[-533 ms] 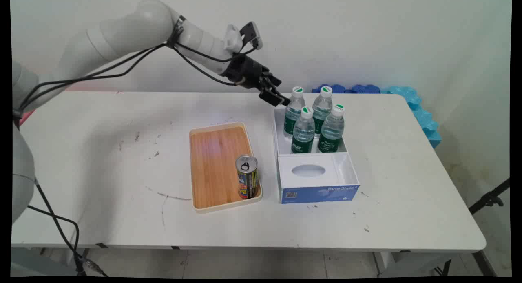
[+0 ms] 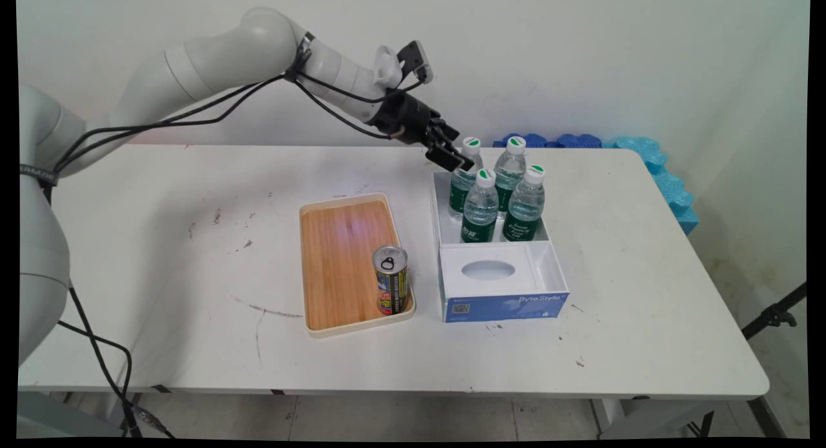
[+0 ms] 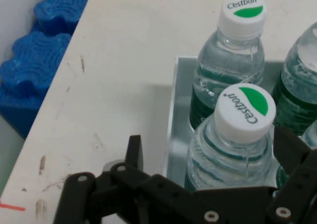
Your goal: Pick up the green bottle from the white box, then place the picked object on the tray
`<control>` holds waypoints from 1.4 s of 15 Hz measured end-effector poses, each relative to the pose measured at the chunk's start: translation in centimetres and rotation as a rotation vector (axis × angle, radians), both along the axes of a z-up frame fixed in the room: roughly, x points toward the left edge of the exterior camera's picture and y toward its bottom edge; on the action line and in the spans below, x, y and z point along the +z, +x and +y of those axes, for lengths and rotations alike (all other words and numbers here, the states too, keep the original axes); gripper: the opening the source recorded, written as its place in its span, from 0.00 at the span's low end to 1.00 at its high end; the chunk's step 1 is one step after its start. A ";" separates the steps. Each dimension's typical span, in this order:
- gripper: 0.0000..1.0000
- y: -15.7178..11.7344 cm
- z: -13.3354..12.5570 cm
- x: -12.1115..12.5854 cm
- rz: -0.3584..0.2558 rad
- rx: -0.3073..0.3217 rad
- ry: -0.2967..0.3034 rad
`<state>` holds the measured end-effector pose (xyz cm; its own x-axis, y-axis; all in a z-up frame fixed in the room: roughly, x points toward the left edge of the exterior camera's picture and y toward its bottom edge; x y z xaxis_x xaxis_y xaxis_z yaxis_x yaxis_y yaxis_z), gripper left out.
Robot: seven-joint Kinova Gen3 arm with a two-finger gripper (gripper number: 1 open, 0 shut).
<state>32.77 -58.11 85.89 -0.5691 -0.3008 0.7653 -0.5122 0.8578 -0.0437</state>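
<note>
Reaching with fingers spread wide on both sides of the bottle (image 3: 233,149) at the box's (image 2: 443,206) back left corner, the gripper (image 2: 457,157) should go slowly and not bump other bottles.

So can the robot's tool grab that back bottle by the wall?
Probably yes. The tool is open, one finger on each side of the back left bottle, near its cap. The other bottles crowd close beside it, so there is little room.

White rounded arm (image 2: 226,54), black cables, black end effector (image 2: 452,154)
</note>
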 end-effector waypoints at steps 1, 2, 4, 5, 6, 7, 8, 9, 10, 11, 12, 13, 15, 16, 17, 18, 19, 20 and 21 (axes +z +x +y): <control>1.00 -0.2 -0.1 -0.2 -0.002 -0.003 0.002; 0.00 -0.3 -0.1 -0.4 -0.004 -0.006 0.003; 0.00 -0.6 -0.2 -0.8 -0.011 -0.013 0.005; 0.00 -0.7 -0.2 -1.0 -0.014 -0.016 0.006; 0.00 -0.7 -0.2 -1.1 -0.016 -0.018 0.006; 0.00 -0.8 -0.2 -1.2 -0.019 -0.020 0.008; 0.00 -0.8 -0.1 -1.3 -0.021 -0.022 0.010; 0.00 -0.8 0.0 -1.3 -0.023 -0.024 0.012; 0.00 -0.9 0.1 -1.4 -0.025 -0.028 0.016; 0.00 -0.9 0.3 -1.4 -0.025 -0.029 0.019; 0.00 -1.0 0.4 -1.3 -0.024 -0.029 0.020; 0.00 -1.0 0.5 -1.1 -0.022 -0.029 0.020; 0.00 -0.9 0.7 -0.4 -0.014 -0.028 0.015; 0.00 -0.8 0.8 0.2 -0.008 -0.025 0.008; 0.00 -0.6 1.0 0.9 -0.002 -0.022 0.002; 0.00 -0.4 1.1 1.4 0.002 -0.019 -0.003; 0.00 -0.1 1.3 2.1 0.008 -0.014 -0.008; 0.00 0.2 1.5 2.9 0.014 -0.011 -0.013; 0.00 0.6 1.8 3.6 0.018 -0.007 -0.019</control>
<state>33.36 -56.35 89.52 -0.5570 -0.2822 0.7810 -0.5068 0.8606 -0.0504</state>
